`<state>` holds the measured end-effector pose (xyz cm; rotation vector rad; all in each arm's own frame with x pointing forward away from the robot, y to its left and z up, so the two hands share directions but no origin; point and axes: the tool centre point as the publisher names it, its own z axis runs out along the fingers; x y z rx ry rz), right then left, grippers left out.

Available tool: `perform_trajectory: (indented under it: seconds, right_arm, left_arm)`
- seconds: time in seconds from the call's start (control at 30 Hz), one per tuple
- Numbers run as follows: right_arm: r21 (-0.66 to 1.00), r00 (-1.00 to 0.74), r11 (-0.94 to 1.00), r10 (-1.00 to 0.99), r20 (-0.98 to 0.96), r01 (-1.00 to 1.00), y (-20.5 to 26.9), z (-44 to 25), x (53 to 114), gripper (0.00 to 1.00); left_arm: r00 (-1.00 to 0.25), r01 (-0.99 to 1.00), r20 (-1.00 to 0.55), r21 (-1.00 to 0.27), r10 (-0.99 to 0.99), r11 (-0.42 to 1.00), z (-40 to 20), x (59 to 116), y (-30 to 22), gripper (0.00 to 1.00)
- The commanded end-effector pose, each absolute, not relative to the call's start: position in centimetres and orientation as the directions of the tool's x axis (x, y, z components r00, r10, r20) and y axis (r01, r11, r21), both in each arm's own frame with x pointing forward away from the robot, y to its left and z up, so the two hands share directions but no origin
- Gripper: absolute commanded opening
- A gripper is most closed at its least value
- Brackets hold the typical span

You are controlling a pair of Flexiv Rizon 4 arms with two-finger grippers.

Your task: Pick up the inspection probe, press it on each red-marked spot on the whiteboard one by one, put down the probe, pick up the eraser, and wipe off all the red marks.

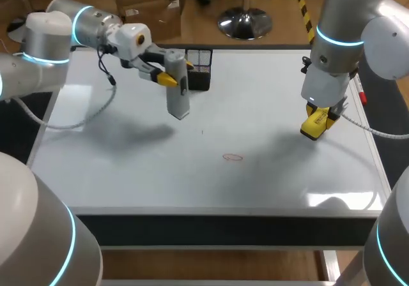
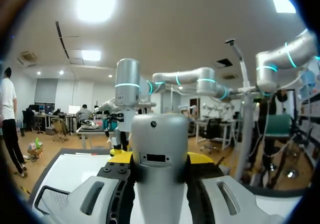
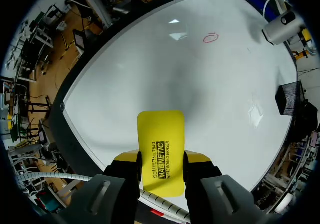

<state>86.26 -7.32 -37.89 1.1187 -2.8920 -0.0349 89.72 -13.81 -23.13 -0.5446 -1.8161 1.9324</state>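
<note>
**Probe and eraser both in grip, one red ring on the board**

Probe (image 1: 178, 97): grey, roughly upright, held over the whiteboard (image 1: 128, 165) to the far left of the red mark (image 1: 233, 158), pinched between the left gripper's (image 2: 160, 160) yellow tips. The mark is a single small ring. Eraser (image 3: 160, 129): yellow, right of the mark, clamped between the right gripper's (image 3: 161, 158) fingers. Black mesh basket (image 1: 199, 66) stands beyond the mark, just behind the probe

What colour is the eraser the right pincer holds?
Bright yellow with dark print; the eraser shows best in the right wrist view.
</note>
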Motion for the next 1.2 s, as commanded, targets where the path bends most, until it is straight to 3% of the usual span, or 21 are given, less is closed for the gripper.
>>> perform_trajectory:
  seconds: [0.03, 0.63, 1.2]
  right_arm:
    - [0.033, -0.738, 0.738, -0.674, 0.031, -0.673, -7.4, -37.8, 86.3, 0.00]
    - [0.033, -0.738, 0.738, -0.674, 0.031, -0.673, -7.4, -37.8, 86.3, 0.00]
    - [0.033, -0.738, 0.738, -0.674, 0.031, -0.673, -7.4, -37.8, 86.3, 0.00]
  left_arm:
    - [-0.810, -0.036, 0.000, -0.998, 0.586, -0.049, -23.2, 91.8, -11.7, 0.00]
    - [-0.802, -0.016, 0.001, -1.000, 0.598, -0.019, -23.8, 95.2, -8.4, 0.00]
    - [-0.802, -0.016, 0.001, -1.000, 0.598, -0.019, -23.8, 95.2, -8.4, 0.00]
